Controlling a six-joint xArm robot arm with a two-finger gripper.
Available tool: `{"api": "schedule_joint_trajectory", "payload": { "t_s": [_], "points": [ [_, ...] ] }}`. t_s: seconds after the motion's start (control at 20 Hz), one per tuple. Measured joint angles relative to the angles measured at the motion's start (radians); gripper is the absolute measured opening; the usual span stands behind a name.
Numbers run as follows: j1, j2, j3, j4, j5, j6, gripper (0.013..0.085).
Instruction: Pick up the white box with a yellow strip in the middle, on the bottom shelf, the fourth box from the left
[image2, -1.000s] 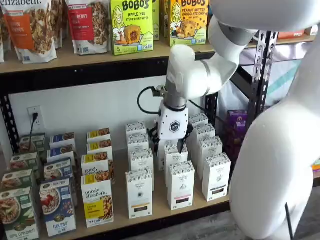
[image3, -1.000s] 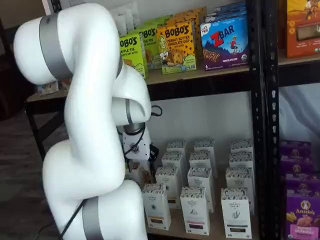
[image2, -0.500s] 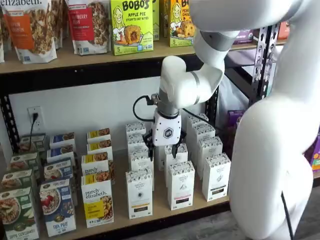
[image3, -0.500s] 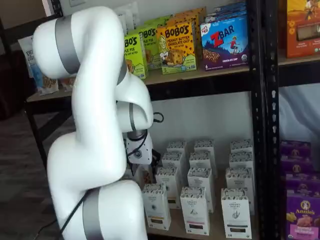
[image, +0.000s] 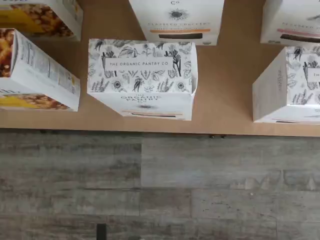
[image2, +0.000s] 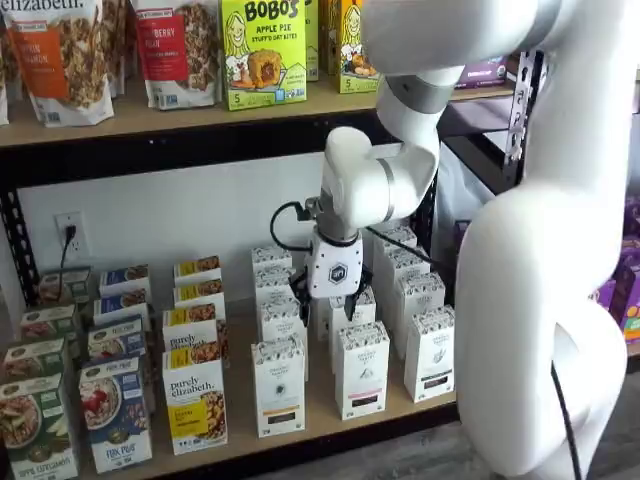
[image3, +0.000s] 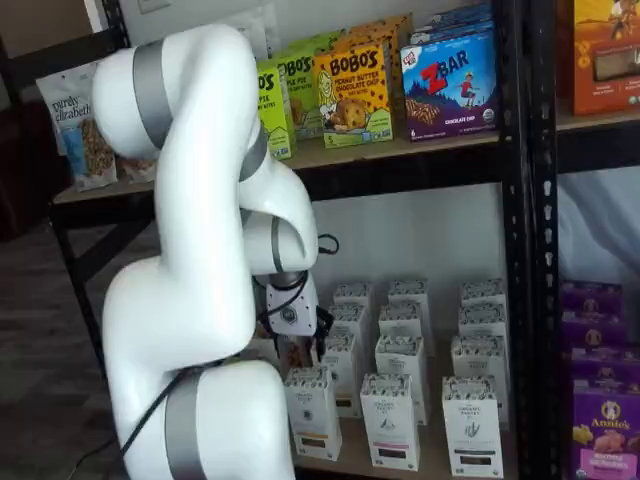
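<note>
Wrist view: the white box (image: 142, 77) stands at the front edge of the bottom shelf (image: 227, 95), seen from above. Its top flap carries a grey floral print and a small name label, and a thin yellow-tan strip shows low on its front face. A granola box (image: 35, 70) sits just beside it on one side and a like white carton (image: 287, 85) stands apart on the other, with bare board between them. One black fingertip shows at the bottom edge here.

In a shelf view, the white box (image2: 278, 387) is the front carton of its column, upright, with the gripper (image2: 334, 303) hanging above and behind it over the cartons further back. The black fingers are small against the cartons, so the gap between them is hard to read, though the jaws appear spread wide and hold nothing.

In a shelf view, the gripper (image3: 296, 340) is half hidden by the arm, and the white box (image3: 313, 412) stands low at the shelf front.

The carton looks light and stiff-walled, yet thin cardboard probably dents under a hard squeeze, and its smooth faces may slip. The best hold is likely across the two narrow sides near the top, where the clear gaps give the fingers room.
</note>
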Motion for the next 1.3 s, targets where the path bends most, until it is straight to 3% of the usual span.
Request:
{"api": "schedule_joint_trajectory", "payload": {
  "t_s": [0.5,0.75,1.3],
  "points": [
    [-0.014,0.119,-0.047,0.105,-0.047,-0.115,0.0850],
    [-0.010,0.205,-0.098,0.101,-0.068,-0.109,0.0850],
    [-0.025,0.354,-0.236,0.128,-0.088,-0.152,0.0850]
  ]
}}
